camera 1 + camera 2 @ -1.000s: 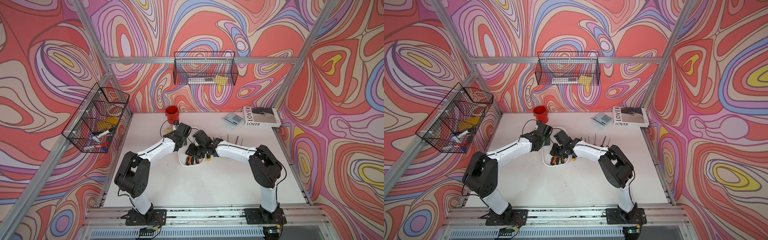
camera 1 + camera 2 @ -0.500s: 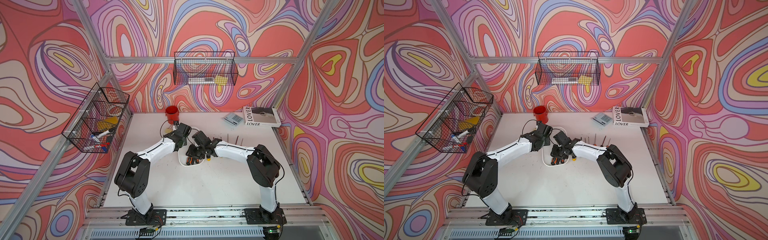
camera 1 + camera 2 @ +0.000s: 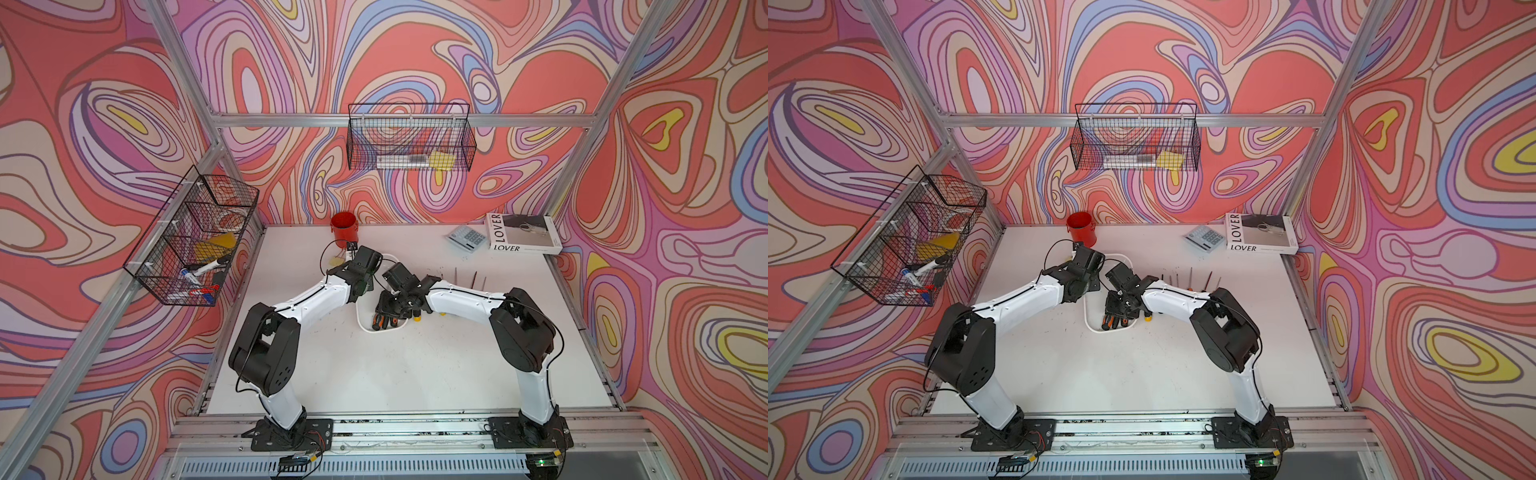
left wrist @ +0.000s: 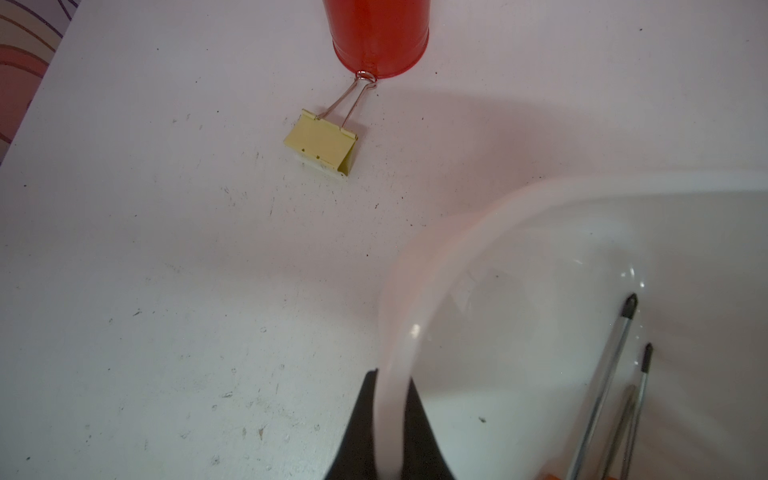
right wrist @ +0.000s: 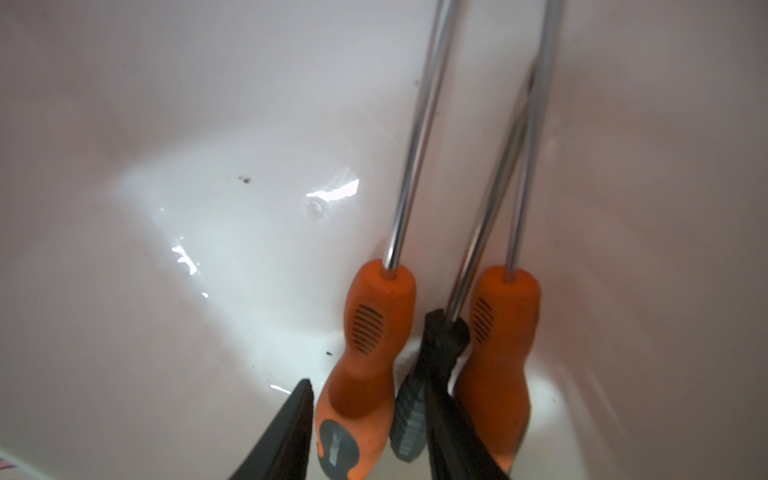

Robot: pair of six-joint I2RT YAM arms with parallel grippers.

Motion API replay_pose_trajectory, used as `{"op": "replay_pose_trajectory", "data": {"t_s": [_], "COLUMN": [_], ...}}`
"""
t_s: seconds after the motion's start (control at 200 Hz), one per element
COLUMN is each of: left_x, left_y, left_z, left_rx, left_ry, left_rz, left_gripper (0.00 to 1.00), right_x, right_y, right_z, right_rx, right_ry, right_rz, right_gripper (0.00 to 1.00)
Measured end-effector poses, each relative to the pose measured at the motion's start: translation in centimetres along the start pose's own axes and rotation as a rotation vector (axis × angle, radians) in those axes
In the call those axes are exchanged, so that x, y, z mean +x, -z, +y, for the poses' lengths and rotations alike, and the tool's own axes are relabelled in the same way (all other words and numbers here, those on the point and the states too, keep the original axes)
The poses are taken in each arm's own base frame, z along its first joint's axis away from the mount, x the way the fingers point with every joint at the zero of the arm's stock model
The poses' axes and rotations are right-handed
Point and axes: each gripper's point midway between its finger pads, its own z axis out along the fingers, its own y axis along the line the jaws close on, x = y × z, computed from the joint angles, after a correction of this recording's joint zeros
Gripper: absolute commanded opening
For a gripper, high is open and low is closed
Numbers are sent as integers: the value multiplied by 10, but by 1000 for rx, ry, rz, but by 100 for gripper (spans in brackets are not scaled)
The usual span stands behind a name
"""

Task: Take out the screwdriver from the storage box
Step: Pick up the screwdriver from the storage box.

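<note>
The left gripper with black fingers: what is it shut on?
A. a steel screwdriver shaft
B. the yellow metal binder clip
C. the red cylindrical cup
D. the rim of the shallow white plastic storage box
D: in the left wrist view, the left gripper has its two black fingers pinched on either side of the rim of the shallow white plastic storage box.

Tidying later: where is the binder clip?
In the left wrist view, the binder clip lies on the table beside the red cup, outside the storage box.
</note>
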Motion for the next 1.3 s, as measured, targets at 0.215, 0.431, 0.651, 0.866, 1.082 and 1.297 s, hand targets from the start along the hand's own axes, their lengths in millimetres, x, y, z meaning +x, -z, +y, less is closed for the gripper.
{"op": "replay_pose_trajectory", "data": {"t_s": [0.215,0.431,0.651,0.866,1.082,1.297], "left_x": [0,1,2,1,3,5], "left_y": [0,0,0,-1,-1,-1], "left_z": [-1,-1,-1,1,2,-1], "left_rx": [3,4,7,-2,-8,3], "left_ry": [0,0,-1,0,-2,-1], "left_rz": [1,2,7,3,5,9], "left_gripper": [0,0,0,0,0,0], "right_x": [-3,-3,0,-1,-3,-1], "right_y": [-2,-5,-17,-21,-21,-12], "right_z": [4,2,0,-1,-2,-9], "right_rx": [-8,12,15,37,34,49], "right_ry": [3,-2,-7,-5,-10,7], "right_rz": [-5,12,31,43,26,-5], "right_gripper": [46,45,43,28,7,0]}}
